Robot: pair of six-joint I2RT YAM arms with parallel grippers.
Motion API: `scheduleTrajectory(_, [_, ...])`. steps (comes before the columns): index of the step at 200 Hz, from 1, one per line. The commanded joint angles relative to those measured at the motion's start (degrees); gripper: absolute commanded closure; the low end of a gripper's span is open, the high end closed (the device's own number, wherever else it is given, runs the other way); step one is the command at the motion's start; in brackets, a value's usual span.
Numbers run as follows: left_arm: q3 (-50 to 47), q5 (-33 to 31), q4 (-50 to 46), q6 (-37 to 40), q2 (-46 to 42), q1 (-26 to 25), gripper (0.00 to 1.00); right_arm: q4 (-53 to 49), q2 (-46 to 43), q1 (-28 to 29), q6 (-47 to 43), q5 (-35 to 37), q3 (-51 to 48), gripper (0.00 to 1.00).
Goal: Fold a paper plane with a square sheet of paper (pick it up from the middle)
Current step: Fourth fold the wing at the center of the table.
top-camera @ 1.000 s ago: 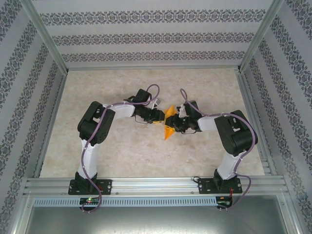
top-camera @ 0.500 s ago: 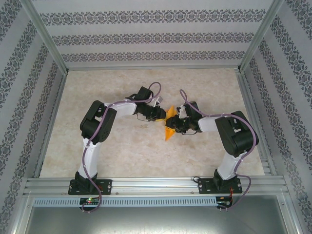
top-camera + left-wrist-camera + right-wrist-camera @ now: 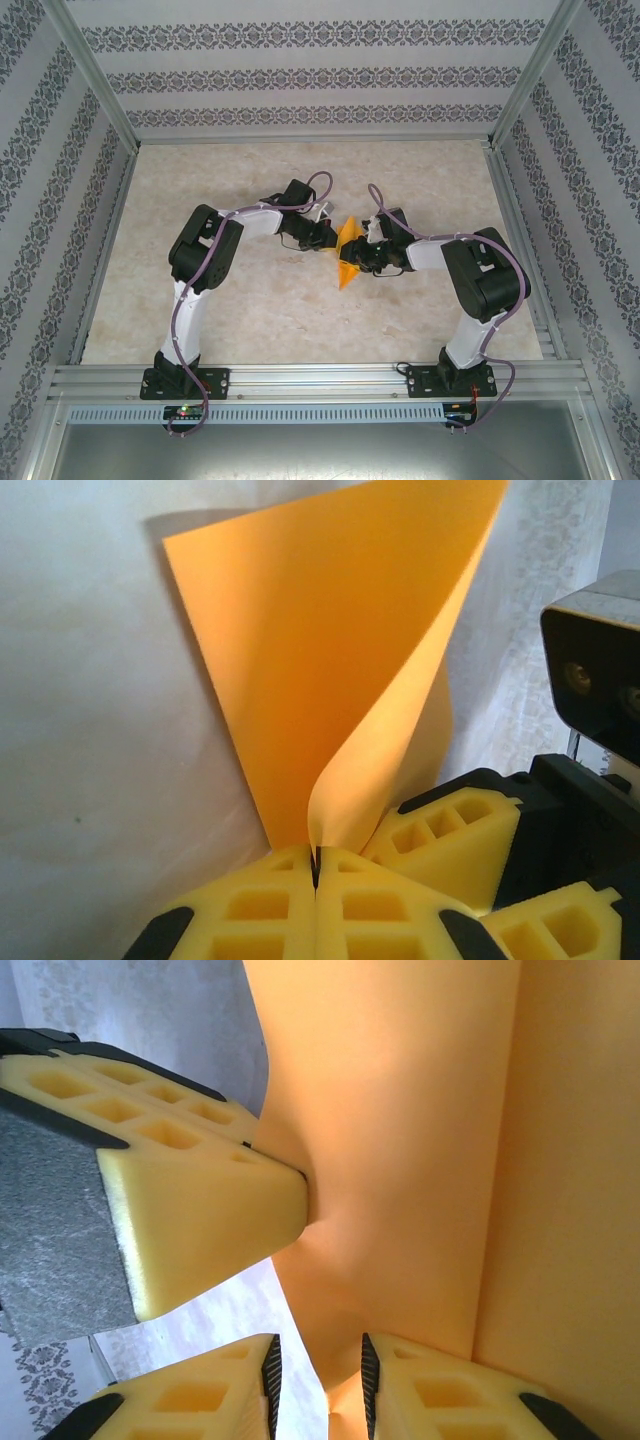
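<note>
Presently, setting: the left arm and the right arm reach inward over a pale marbled table and meet near its middle, with patterned walls around.
State of left gripper: closed tight. Its two yellow fingers press together with no gap, and orange paper comes up out of the seam between them.
State of right gripper: partly open. A clear gap stands between its yellow fingers, far wider than the paper is thick.
Contact at right gripper: a lower edge of the sheet hangs down into that gap. Whether either finger touches it is hard to judge from the wrist view.
Position of square sheet of paper: bright orange, raised off the table, between the two grippers in the overhead view.
Shape of sheet: bent over on itself, not flat. In the left wrist view two layers rise from the pinch and spread apart upward.
Line on sheet: in the right wrist view a straight line runs top to bottom near the right side. It is either a fold or a layer's edge; I cannot tell which.
Relation of grippers: fingertips close together. The left gripper's tip meets the sheet from the side, just above the right gripper's fingers.
</note>
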Motion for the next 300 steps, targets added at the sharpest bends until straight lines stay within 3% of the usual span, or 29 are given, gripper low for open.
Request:
scheduleTrajectory(1, [2.08, -0.67, -3.09, 2.87, 1.47, 0.16, 0.94, -3.45, -1.28, 0.60, -1.76, 0.15, -0.20, 0.70])
scheduleTrajectory(36, [2.82, -1.29, -4.90, 4.49, 1.80, 0.15, 0.95, -3.46, -4.49, 0.53, -1.76, 0.81, -0.21, 0.64])
scheduleTrajectory(109, [3.37, 0.21, -4.22, 4.67, 1.81, 0.02, 0.95, -9.49, -9.08, -3.81, -5.09, 4.65, 0.14, 0.65])
scheduleTrajectory(191, [5.79, 0.96, -6.52, 6.99, 2.28, -0.51, 0.95, -16.46, -3.19, -6.46, -12.30, 8.44, 9.14, 0.65])
scheduleTrajectory(300, [11.26, -0.59, -12.42, 10.92, 5.63, -1.76, 0.95, -23.46, 5.19, -5.60, -20.44, 13.98, 21.24, 0.64])
